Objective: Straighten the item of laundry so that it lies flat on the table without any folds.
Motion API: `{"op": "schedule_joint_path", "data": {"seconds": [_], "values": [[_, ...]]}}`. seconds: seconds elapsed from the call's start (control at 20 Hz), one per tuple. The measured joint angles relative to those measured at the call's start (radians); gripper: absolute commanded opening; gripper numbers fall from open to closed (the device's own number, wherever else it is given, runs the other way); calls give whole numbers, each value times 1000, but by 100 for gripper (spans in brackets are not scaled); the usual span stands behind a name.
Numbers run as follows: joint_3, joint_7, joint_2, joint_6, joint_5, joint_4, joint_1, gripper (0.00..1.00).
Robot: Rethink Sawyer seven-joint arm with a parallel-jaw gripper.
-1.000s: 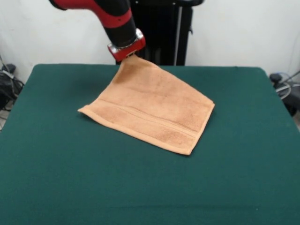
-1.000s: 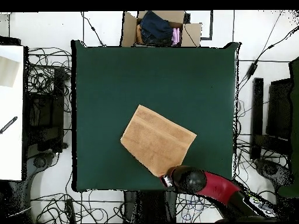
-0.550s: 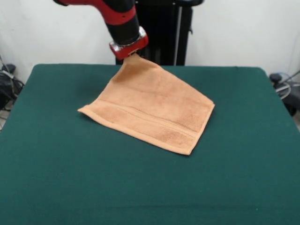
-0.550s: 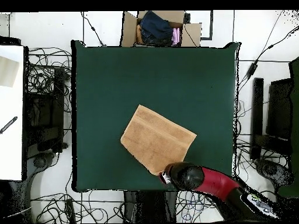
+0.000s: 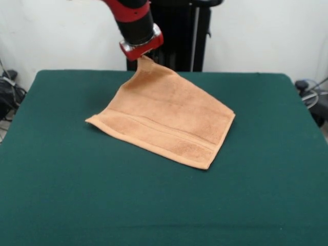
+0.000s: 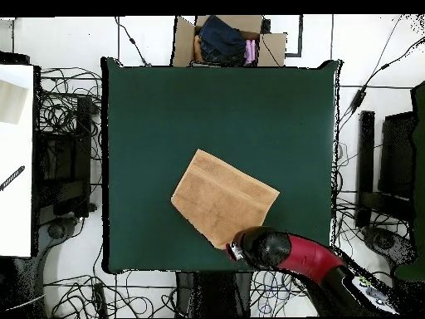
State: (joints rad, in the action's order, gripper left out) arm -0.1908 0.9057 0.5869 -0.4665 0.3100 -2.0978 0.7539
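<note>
The item of laundry point(image 5: 169, 115), an orange-tan towel with a woven band near its front hem, lies spread at an angle on the green table point(image 5: 77, 200). Its far corner is pulled up off the cloth into my gripper point(image 5: 143, 56), which is shut on that corner at the table's far edge. The rest of the towel rests on the table, sloping up toward the held corner. From overhead, the towel point(image 6: 224, 199) sits toward the lower middle of the table point(image 6: 207, 108), and the gripper point(image 6: 236, 249) covers its bottom corner.
A cardboard box point(image 6: 224, 40) holding clothes stands beyond the table's top edge in the overhead view. Cables lie on the floor all around. A white surface point(image 6: 15, 158) sits at the left. The black pedestal point(image 5: 174, 31) rises behind the towel.
The gripper has risen a little and shifted slightly, drawing the towel's held corner higher. The rest of the towel has stayed in place.
</note>
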Motion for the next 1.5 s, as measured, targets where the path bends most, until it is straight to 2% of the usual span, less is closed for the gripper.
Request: {"op": "schedule_joint_path", "data": {"seconds": [0.8, 1.5], "values": [[0, 0, 88, -104, -62, -1, -20, 100], [0, 0, 230, -210, -120, -25, -17, 100]]}}
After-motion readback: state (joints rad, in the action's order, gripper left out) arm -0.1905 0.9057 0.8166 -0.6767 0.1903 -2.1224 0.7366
